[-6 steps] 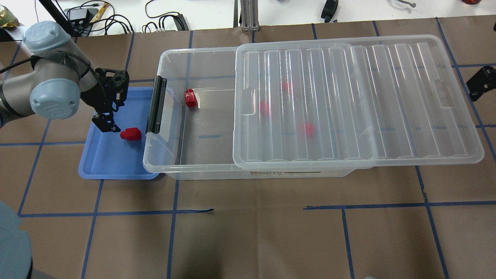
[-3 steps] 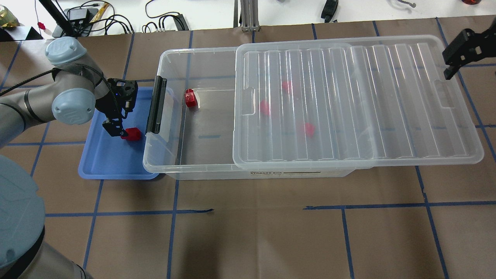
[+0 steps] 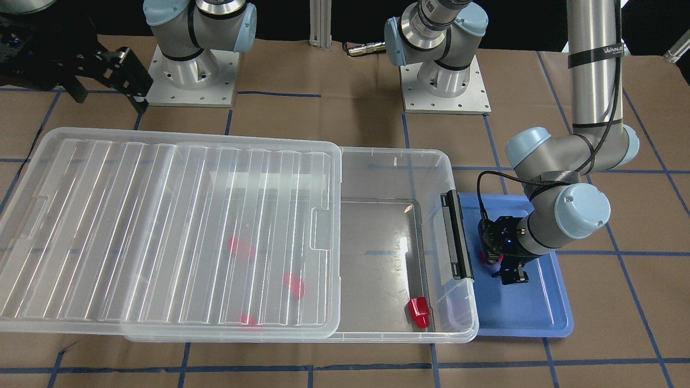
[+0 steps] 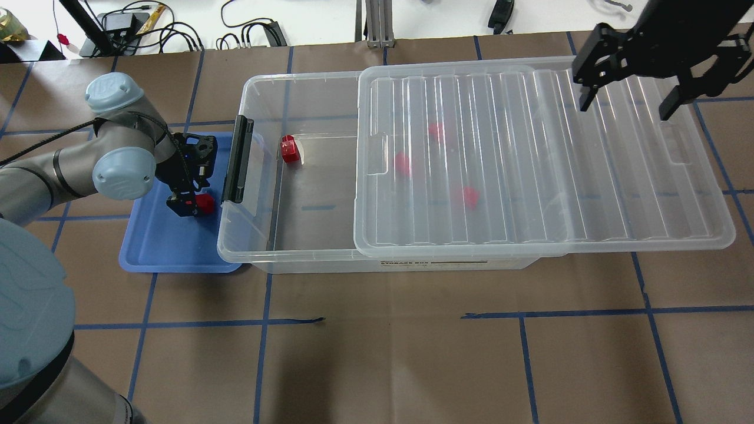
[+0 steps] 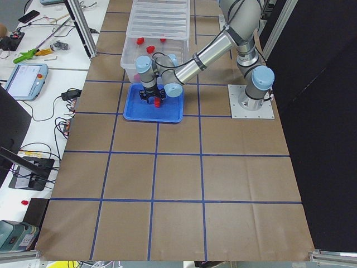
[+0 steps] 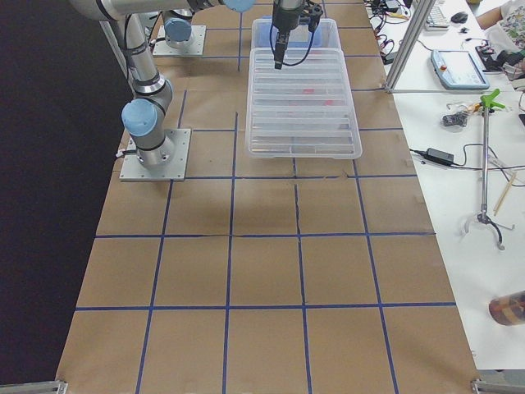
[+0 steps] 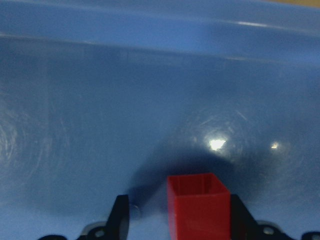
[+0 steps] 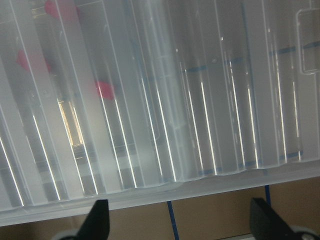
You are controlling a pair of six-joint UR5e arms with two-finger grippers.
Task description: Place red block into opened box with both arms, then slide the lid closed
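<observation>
Step in hand: I judge this to be the pick of the red block [image 7: 198, 205] out of the blue tray [image 4: 159, 247]; nothing is lifted yet.
Red block: it sits on the tray floor, just beside the latch end of the box [image 4: 259, 88].
Left gripper [image 4: 189, 203]: it is down in the tray with jaws spread either side of the block. In the wrist view one finger is hard by the block and the other stands off with a gap. It is not pinching.
Doing it well: I would centre the claw before closing, or else the near finger will likely shove the block across the slick tray. Close gently, then lift straight up until well above the rim before crossing.
Drop zone: I would use the uncovered strip of the box at the latch end.
Right gripper [image 4: 625, 103]: its jaws are spread wide and it hovers over the far end of the lid [image 4: 530, 153], touching nothing that I can see.
Lid: it is slid back, covering most of the box and overhanging the far short side.
In the way: the black latch bar [image 4: 235, 162] and the box wall stand between the tray and the opening.
Also inside: one loose red block [image 4: 288, 149] lies in the open part near that wall, and three more show dimly under the lid.
Around: cables [image 4: 247, 29] lie on the white bench beyond the table.
</observation>
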